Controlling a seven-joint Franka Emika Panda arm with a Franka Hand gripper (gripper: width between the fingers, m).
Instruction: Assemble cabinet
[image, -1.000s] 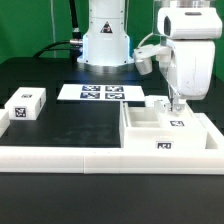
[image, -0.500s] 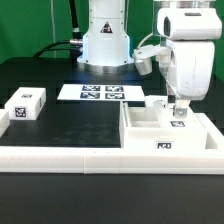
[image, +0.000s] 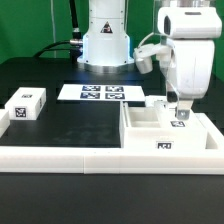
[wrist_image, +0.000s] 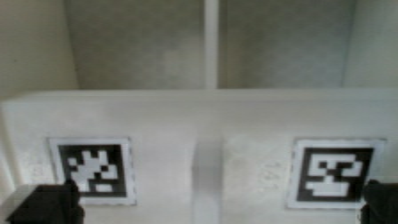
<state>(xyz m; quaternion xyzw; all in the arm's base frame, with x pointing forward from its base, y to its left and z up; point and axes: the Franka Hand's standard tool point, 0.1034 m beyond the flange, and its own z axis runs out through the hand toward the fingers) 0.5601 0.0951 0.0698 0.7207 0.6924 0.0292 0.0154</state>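
The cabinet (image: 160, 132) is the large white boxy body at the exterior view's right, with an open hollow compartment on its left half and a tag on its front. My gripper (image: 178, 106) hangs straight down over its right half, just above a small tag (image: 181, 115). In the wrist view a white cabinet panel (wrist_image: 196, 130) with two tags fills the lower half of the frame. My gripper (wrist_image: 214, 205) stands over it with its dark fingertips (wrist_image: 43, 204) spread wide at both edges. Nothing is held between the jaws.
A small white block with several tags lies at the exterior view's left. The marker board (image: 101, 92) lies in front of the robot base (image: 106, 45). A long white ledge (image: 60, 155) runs along the front.
The small tag under my gripper shows in the same place in the exterior view as a second ago. The arm has barely shifted.
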